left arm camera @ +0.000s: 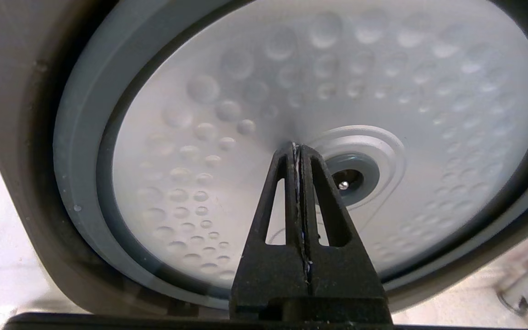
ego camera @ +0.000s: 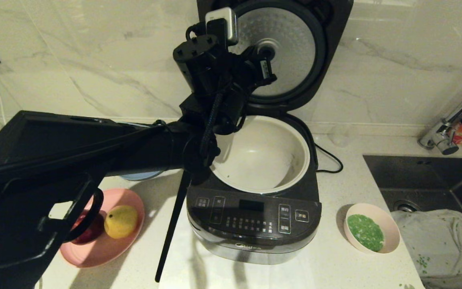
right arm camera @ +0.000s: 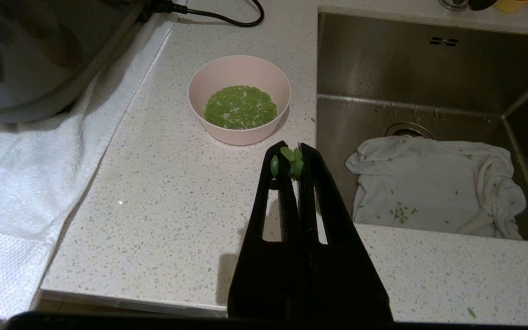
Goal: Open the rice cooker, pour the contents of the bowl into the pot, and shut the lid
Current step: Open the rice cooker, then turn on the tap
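Pink plate [ego camera: 106,245] sits at the left end of the counter [ego camera: 355,273], carrying a yellow fruit [ego camera: 120,220] and a dark red fruit [ego camera: 86,235] that is partly hidden by the robot's arm. A blue dish [ego camera: 140,176] shows just behind the plate, mostly covered by the same arm.

The left gripper [left arm camera: 297,147] is raised in front of the open lid [ego camera: 279,48], near the centre of its dimpled silver disc [left arm camera: 291,91]. Its 2 fingers [left arm camera: 312,192] are pressed together with nothing between them. Whether the tips touch the disc cannot be told.

The rice cooker [ego camera: 255,228] stands at mid-counter on a white towel [right arm camera: 12,201], with its lid upright against the marble wall. The pot [ego camera: 263,152] sits inside the cooker, its rim exposed.

The bowl [ego camera: 371,233] rests on the counter to the right of the cooker, well apart from it and just beside the sink [ego camera: 423,176]. The contents [ego camera: 365,230] lie in a green layer on its bottom.

The right gripper [right arm camera: 294,149] hangs above the counter edge, near the bowl. Its fingers [right arm camera: 319,192] are clenched, with a few green bits [right arm camera: 291,160] stuck at the tips.

A white cloth [ego camera: 443,241] lies in the sink, flecked with green. A tap [ego camera: 451,124] stands at the far right.
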Robot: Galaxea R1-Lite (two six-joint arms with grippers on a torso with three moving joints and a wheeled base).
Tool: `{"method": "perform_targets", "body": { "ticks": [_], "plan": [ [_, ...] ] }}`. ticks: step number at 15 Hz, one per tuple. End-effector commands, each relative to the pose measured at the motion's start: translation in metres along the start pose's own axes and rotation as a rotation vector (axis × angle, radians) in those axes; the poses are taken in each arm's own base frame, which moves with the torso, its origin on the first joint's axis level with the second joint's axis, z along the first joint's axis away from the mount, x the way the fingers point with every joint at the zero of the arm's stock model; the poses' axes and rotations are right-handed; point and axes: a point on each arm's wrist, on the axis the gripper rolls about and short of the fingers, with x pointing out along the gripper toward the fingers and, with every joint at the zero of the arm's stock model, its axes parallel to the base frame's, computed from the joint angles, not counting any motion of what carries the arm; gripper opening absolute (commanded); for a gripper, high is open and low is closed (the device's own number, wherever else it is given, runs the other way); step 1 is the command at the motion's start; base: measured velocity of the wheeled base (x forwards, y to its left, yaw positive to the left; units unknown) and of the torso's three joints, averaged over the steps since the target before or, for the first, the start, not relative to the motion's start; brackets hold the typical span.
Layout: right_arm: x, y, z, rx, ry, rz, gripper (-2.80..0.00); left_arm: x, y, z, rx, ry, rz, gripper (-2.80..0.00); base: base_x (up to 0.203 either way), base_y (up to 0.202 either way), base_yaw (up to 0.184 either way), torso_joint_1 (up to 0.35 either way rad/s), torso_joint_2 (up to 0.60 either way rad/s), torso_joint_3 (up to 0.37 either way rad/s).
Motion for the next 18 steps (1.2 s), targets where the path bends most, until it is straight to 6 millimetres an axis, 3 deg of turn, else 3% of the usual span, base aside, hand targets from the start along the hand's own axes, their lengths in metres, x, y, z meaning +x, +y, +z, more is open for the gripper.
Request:
{"method": "perform_targets", "body": {
  "ticks": [1,6,8,10,13,16,18],
  "plan": [
    [0.000,0.000,0.000,0.000,0.000,0.000,-2.80,0.002,0.001,-0.004,-0.003,-0.005,0.008,-2.80,0.000,0.000,0.000,0.000,0.00,0.000],
    [0.000,0.000,0.000,0.000,0.000,0.000,-2.80,-0.016,0.001,0.030,-0.017,-0.018,0.001,-2.80,0.000,0.000,0.000,0.000,0.00,0.000],
    [0.000,0.000,0.000,0.000,0.000,0.000,-2.80,-0.046,0.005,0.065,-0.020,-0.005,-0.015,-2.80,0.000,0.000,0.000,0.000,0.00,0.000],
    [0.000,0.000,0.000,0.000,0.000,0.000,-2.80,-0.075,0.011,0.086,-0.016,0.022,-0.029,-2.80,0.000,0.000,0.000,0.000,0.00,0.000],
    [0.000,0.000,0.000,0.000,0.000,0.000,-2.80,-0.111,0.023,0.105,-0.007,0.051,-0.037,-2.80,0.000,0.000,0.000,0.000,0.00,0.000],
    [0.000,0.000,0.000,0.000,0.000,0.000,-2.80,-0.122,0.030,0.106,0.013,0.086,-0.030,-2.80,0.000,0.000,0.000,0.000,0.00,0.000],
    [0.000,0.000,0.000,0.000,0.000,0.000,-2.80,-0.152,0.055,0.120,0.058,0.145,0.014,-2.80,0.000,0.000,0.000,0.000,0.00,0.000]
  ]
}}
